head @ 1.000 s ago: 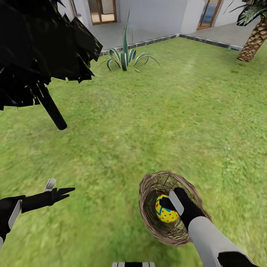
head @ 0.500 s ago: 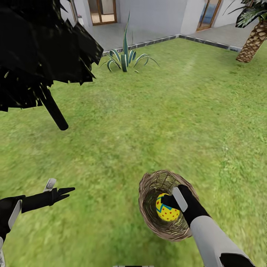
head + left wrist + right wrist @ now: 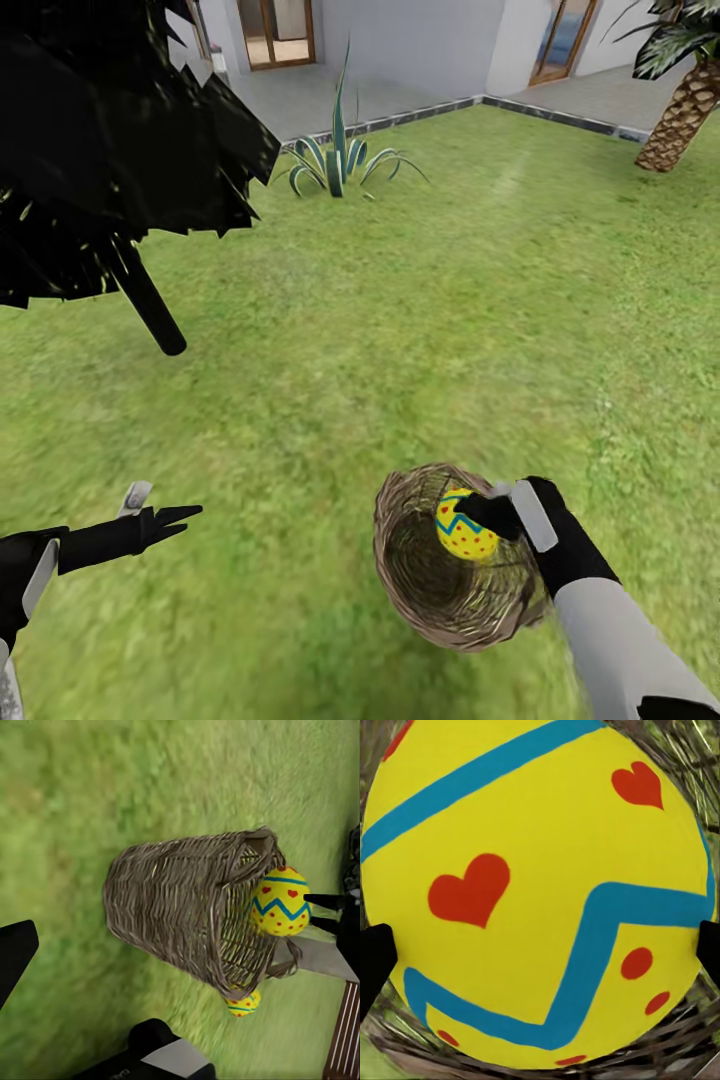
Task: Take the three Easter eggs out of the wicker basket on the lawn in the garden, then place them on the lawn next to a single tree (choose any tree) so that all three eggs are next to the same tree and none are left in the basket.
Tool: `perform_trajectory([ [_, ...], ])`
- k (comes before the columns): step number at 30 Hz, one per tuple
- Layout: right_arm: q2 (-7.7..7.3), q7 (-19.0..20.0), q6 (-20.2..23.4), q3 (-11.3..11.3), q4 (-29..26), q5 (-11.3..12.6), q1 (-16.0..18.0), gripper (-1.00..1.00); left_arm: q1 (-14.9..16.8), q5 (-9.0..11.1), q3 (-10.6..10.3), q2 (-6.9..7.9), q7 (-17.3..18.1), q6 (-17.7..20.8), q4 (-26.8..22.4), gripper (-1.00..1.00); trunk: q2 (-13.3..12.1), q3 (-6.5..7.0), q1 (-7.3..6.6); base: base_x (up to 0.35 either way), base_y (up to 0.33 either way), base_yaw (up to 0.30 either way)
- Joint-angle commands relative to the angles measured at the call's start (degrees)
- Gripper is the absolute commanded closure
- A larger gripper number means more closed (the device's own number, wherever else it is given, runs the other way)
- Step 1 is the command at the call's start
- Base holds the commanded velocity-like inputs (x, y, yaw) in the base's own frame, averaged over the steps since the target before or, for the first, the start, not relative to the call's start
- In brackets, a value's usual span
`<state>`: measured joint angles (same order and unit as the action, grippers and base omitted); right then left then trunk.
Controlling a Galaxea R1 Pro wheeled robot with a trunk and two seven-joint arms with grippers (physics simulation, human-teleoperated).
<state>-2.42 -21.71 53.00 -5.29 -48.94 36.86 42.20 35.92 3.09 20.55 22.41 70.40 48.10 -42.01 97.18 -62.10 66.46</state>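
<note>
My right gripper is shut on a yellow Easter egg with red hearts and a blue zigzag, holding it at the far rim of the wicker basket. In the right wrist view the egg sits between the black fingertips. The left wrist view shows the basket from the side on the lawn, the held egg at its mouth, and a second egg low by the rim, partly hidden. My left gripper hangs open over the grass, left of the basket.
A black-trunked, all-black tree leans at the left. A spiky green plant grows at the lawn's far edge, and a scaly palm trunk stands at far right. Grey paving and a white house lie beyond. Open lawn stretches ahead.
My right gripper has lifted the egg from deep inside the basket up to its rim and moved right. The basket shifted slightly. The left arm has not moved.
</note>
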Motion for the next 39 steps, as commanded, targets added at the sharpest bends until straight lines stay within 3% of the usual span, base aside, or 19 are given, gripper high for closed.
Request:
perform_trajectory([
  [1, -0.62, 0.5, 0.5, 0.0, -1.5, 2.5, -0.6, 1.0, 0.0, 0.2, 0.0, 0.0, 0.1, 0.5, 0.0, -1.0, -0.4, 0.15, -0.23, 0.0, 0.0, 0.0],
  [3, -1.13, 5.2, 1.2, -0.1, -3.0, 4.0, -1.7, 1.0, 0.0, 0.2, 0.0, 0.0, 0.1, 0.5, 0.0, -1.0, -1.2, 0.51, -0.67, 0.0, 0.0, 0.0],
  [6, -1.4, 14.8, 1.4, -0.1, -3.5, 4.2, -2.1, 1.0, 0.0, 0.2, 0.0, 0.0, 0.1, 0.5, 0.0, -1.0, -2.4, 1.05, -1.32, 0.0, 0.0, 0.0],
  [9, -4.7, 23.4, 1.4, 0.0, -3.4, 4.4, -2.9, 1.0, 0.0, 0.2, 0.0, 0.0, 0.1, 0.5, 0.0, -1.0, -3.6, 1.58, -1.98, -0.012, 0.0, 0.0],
  [11, -5.73, 27.8, 1.3, -0.1, -3.4, 4.3, -3.5, 1.0, 0.0, 0.2, 0.0, 0.0, 0.1, 0.5, 0.0, -1.0, -4.4, 1.94, -2.42, -0.2, 0.0, 0.0],
  [17, -6.82, 30.4, 0.8, -0.1, -3.4, 4.4, -3.7, 1.0, 0.0, 0.2, 0.0, 0.0, 0.2, 0.6, 0.0, -1.0, -6.8, 3.02, -3.74, -0.107, 0.0, 0.0],
  [23, -6.97, 38.8, 0.6, -0.1, -3.4, 4.2, -3.8, 1.0, 0.0, 0.2, 0.0, 0.0, 0.2, 0.4, 0.0, -1.0, -9.2, 4.1, -5.06, -0.288, 0.0, 0.0],
  [30, -6.98, 40.6, 0.3, -0.2, -3.4, 4.3, -4.5, 1.0, 0.0, 0.2, 0.2, 0.22, 0.5, 0.3, 0.0, -1.0, -12.0, 5.61, -6.6, -0.15, 0.0, -0.187],
  [33, -7.12, 44.5, -0.9, -0.2, -3.3, 4.1, -4.6, 1.0, 0.0, 0.4, 0.2, 0.65, 0.6, 0.6, 0.0, -1.0, -12.4, 5.94, -6.82, -0.004, 0.0, -0.246],
  [39, -9.65, 55.9, -4.7, -0.1, -3.0, 4.2, -6.8, 1.0, -0.1, 0.0, 0.1, 2.19, 8.8, 0.2, 0.0, -1.0, -12.4, 6.23, -6.82, 0.0, 0.0, -0.246],
])
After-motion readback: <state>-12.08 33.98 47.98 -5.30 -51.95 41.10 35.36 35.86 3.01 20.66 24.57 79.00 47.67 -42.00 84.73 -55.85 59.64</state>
